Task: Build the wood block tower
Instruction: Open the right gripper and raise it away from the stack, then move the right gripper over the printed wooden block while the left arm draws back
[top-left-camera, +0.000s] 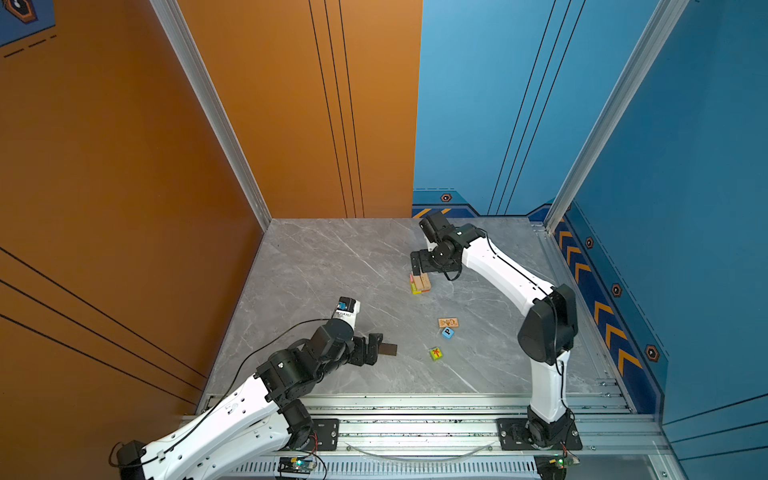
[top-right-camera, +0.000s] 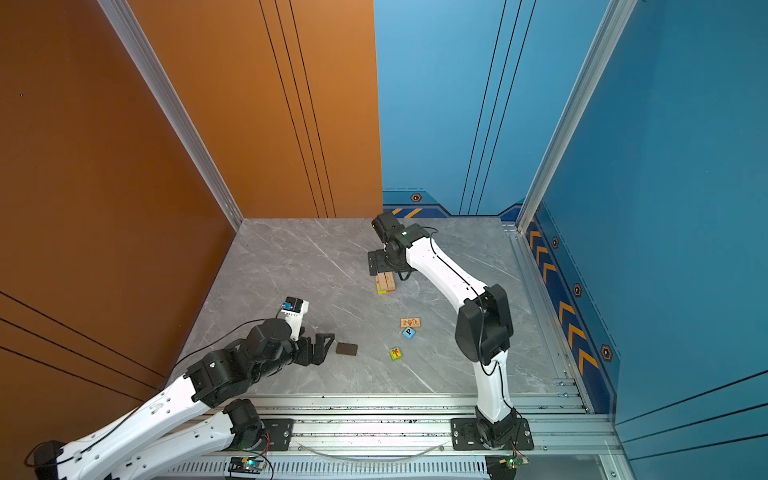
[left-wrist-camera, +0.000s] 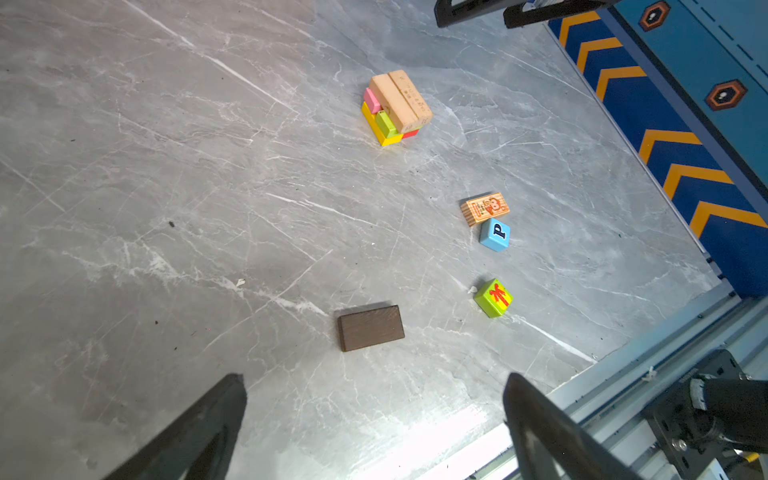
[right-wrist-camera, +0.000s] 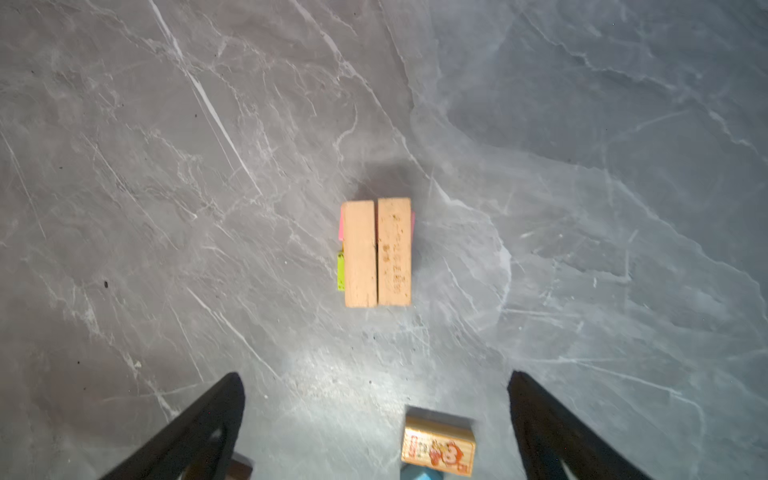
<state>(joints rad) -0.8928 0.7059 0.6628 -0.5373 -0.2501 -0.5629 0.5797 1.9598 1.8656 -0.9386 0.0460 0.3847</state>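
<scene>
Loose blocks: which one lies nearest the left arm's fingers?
The dark brown flat block, just before the open left fingers; the picture block, blue cube and green cube lie farther off.

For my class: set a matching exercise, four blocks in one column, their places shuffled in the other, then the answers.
1. dark brown block
2. blue P cube
3. two tan blocks
4. green cube

A. side by side atop the stack
B. alone, red figure on top
C. flat before the open left pincer
D. right beside the picture block

Pairs: 1-C, 2-D, 3-A, 4-B
</scene>
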